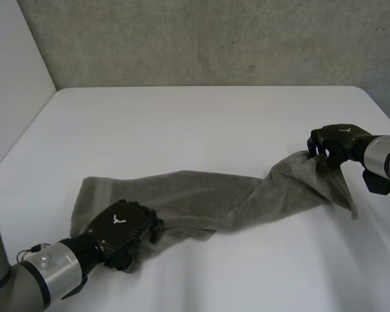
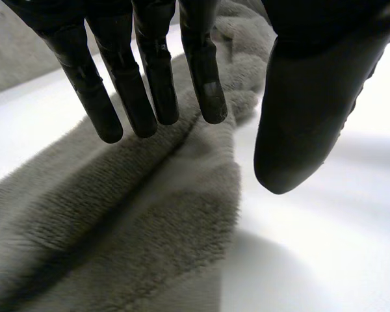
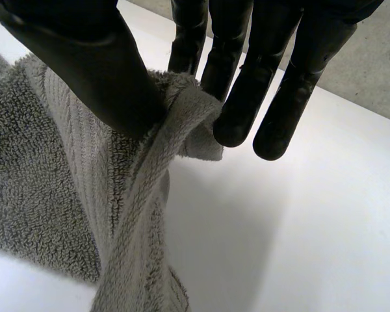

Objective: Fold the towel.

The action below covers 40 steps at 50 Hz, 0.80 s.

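A grey-green towel (image 1: 201,198) lies stretched in a loose, bunched strip across the white table (image 1: 201,123). My left hand (image 1: 120,231) sits over the towel's near left corner. In the left wrist view its fingers (image 2: 143,84) are straight and spread from the thumb, just above the towel (image 2: 117,214), gripping nothing. My right hand (image 1: 338,140) holds the towel's right end a little above the table. In the right wrist view its thumb (image 3: 97,58) pinches the hemmed edge of the towel (image 3: 65,169) against the fingers.
A grey wall (image 1: 214,39) runs behind the table's far edge, and a white wall (image 1: 13,65) stands at the left. Bare tabletop lies beyond the towel and in front of it at the right.
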Available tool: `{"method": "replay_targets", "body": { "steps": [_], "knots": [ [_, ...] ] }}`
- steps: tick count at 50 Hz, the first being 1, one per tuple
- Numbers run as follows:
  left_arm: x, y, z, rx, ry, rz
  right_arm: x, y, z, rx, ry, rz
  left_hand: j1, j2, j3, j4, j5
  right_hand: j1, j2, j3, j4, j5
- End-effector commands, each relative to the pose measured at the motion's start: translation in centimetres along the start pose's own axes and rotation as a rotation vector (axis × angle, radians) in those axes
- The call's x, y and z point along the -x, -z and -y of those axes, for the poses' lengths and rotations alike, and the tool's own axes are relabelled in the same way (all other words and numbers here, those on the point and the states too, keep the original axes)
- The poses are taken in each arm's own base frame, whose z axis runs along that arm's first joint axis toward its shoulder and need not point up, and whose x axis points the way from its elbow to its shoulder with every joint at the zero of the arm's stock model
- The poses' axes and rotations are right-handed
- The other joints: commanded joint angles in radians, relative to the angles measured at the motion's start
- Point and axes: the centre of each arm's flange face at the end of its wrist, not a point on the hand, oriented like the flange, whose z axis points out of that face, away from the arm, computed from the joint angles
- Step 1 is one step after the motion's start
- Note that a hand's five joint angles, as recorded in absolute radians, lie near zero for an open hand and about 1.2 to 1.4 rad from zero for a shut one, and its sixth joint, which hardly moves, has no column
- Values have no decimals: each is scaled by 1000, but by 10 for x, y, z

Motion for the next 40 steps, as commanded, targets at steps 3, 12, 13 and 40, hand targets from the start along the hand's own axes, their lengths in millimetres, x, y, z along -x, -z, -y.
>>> {"method": "replay_targets", "body": {
  "steps": [3, 12, 13, 40],
  "knots": [
    [-2, -18, -16, 74, 14, -5, 2, -1, -5, 10, -2, 5, -6, -23, -27, -30, -4, -21, -28, -24, -33, -20],
    [6, -28, -19, 73, -11, 76, 4, -1, -9, 15, -4, 8, -38, -55, -59, -62, -36, -21, -28, -24, -33, -20],
    [6, -28, -19, 73, -11, 76, 4, -1, -9, 15, -4, 8, -38, -55, -59, -62, -36, -21, -28, -24, -33, -20],
    [28, -42, -18, 45, -48, 202, 8, -1, -15, 26, -2, 16, -35, -52, -56, -59, -33, -21, -28, -24, -33, -20]
  ]
}}
